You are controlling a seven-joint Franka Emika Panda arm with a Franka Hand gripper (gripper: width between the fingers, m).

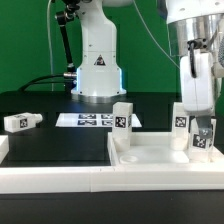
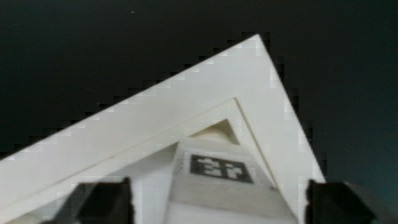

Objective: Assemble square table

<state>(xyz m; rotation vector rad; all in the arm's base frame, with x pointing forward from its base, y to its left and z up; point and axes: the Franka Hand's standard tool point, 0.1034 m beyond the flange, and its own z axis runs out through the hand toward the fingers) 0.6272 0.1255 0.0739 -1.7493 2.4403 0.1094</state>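
Tool: the tool (image 1: 203,140) is hanging over the large white plastic square slab (image 1: 160,157), its fingers (image 2: 102,203) spread wide and holding nothing.
Slab: it is lying on the black table (image 1: 55,145) against the long white rail (image 1: 60,178), three short white tagged legs (image 1: 122,121) standing on it.
Loose leg: another leg (image 1: 20,122) is lying well apart on the table.
Risk: descending off-centre, I judge, a finger could be striking the corner leg (image 1: 203,140) and tipping it.

- White slab (image 2: 169,140) — one pointed corner reaches up against the dark table (image 2: 89,50).
- Black-and-white tag (image 2: 221,166) sits near the frame's lower edge.
- Tool (image 2: 214,205): two dark fingertips (image 2: 102,202) apart — a white tagged leg between them.
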